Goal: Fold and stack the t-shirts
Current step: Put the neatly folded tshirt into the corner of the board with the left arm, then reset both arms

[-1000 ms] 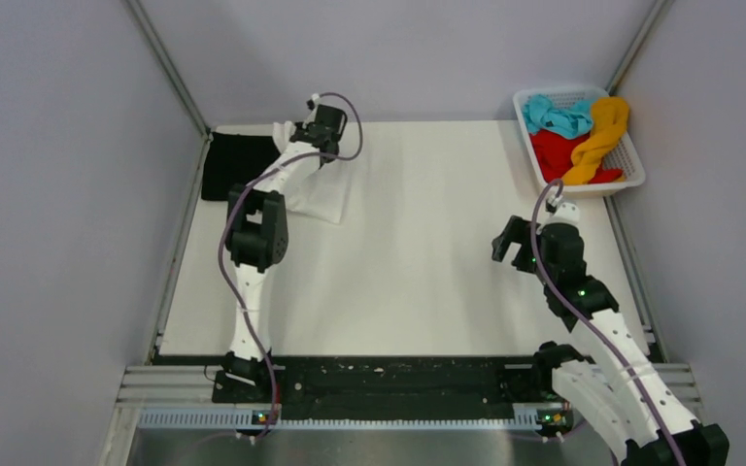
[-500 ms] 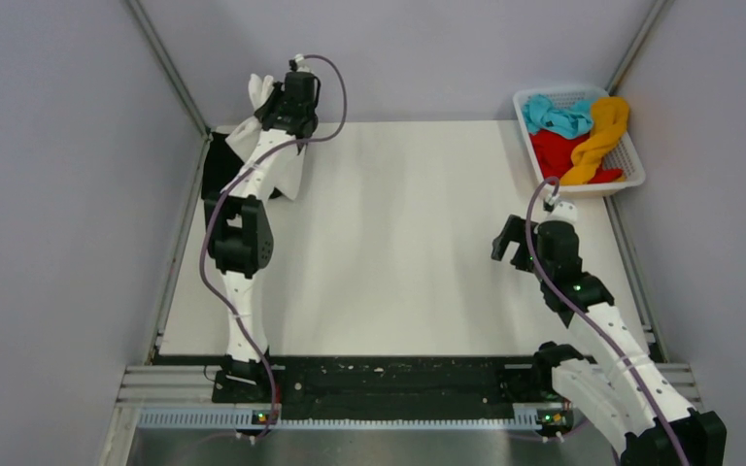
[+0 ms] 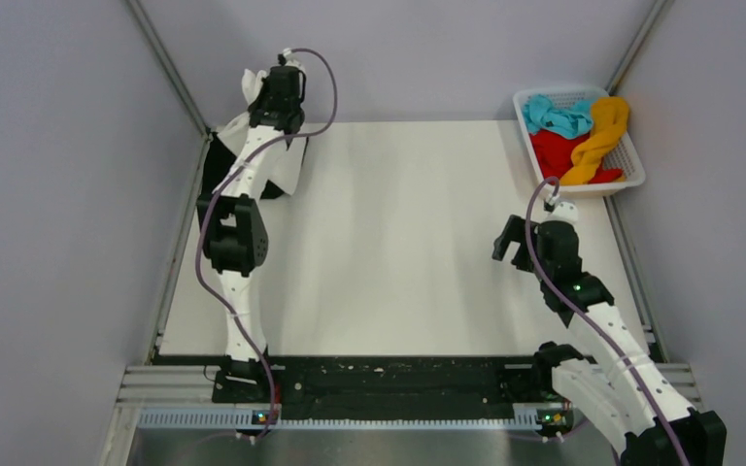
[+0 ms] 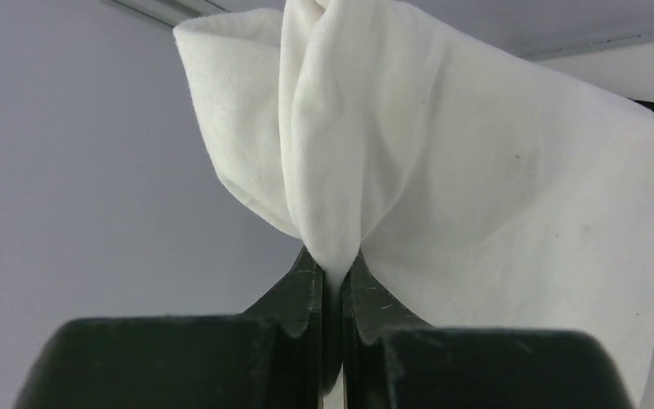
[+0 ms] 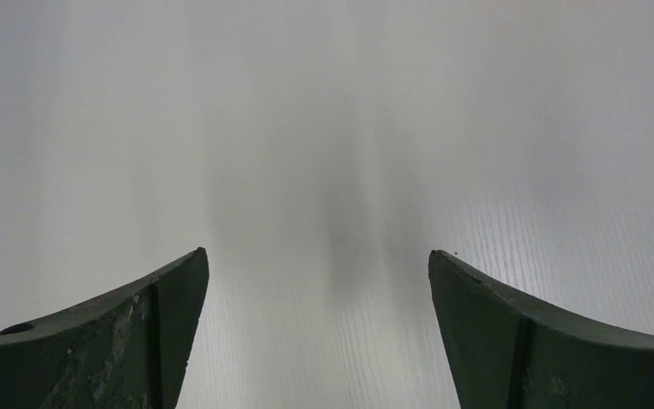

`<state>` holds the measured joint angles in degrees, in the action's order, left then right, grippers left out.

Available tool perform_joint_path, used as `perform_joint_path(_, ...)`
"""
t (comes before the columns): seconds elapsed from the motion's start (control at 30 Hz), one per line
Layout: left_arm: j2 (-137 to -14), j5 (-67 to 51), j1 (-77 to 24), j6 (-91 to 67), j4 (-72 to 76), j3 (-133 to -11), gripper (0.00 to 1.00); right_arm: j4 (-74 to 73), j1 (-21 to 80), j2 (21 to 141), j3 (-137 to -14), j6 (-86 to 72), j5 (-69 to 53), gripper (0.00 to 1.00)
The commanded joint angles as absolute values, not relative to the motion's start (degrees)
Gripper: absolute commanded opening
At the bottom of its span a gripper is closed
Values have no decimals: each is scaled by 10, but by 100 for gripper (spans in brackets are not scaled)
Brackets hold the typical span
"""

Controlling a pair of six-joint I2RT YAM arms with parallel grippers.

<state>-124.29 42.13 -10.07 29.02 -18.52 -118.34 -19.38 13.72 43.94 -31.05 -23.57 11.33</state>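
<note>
Here, at the far left corner of the counter [image 3: 398, 262], we see the left end effector [image 3: 262, 89] held up off the surface, its jaws pressed together on a bunched pinch of the white t-shirt [image 3: 289, 167]. From the left wrist view, the left end effector [image 4: 332, 271] has only a thin sliver of cloth between its fingers, and the white t-shirt [image 4: 494, 179] spreads away from that pinch in loose folds. From above, we find the cloth hanging down along the arm, its lower part draped over the black t-shirt [image 3: 215, 165], which lies flat against the left edge of the counter. The right end effector [image 3: 509, 252] hovers low over bare counter on the right side, well apart from both shirts; in its wrist view the right end effector [image 5: 317, 253] is spread wide and grips nothing. In the far right corner sits the white basket [image 3: 583, 190], where we see the teal t-shirt [image 3: 556, 115], the red t-shirt [image 3: 554, 155] and the yellow-orange t-shirt [image 3: 599, 134] crumpled together.
</note>
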Motion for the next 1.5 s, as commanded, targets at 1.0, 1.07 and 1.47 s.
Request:
perform_joint_path(1.0, -770, -127, 38, -242, -103, -686, 99, -229, 136, 366, -317, -267, 120, 99)
perform_joint_path(1.07, -683, -138, 28, -264, -81, -574, 99, -222, 136, 351, -306, -272, 112, 99)
perform_joint_path(1.47, -293, -109, 3, -339, -108, -237, 99, -222, 136, 258, -239, -310, 174, 99)
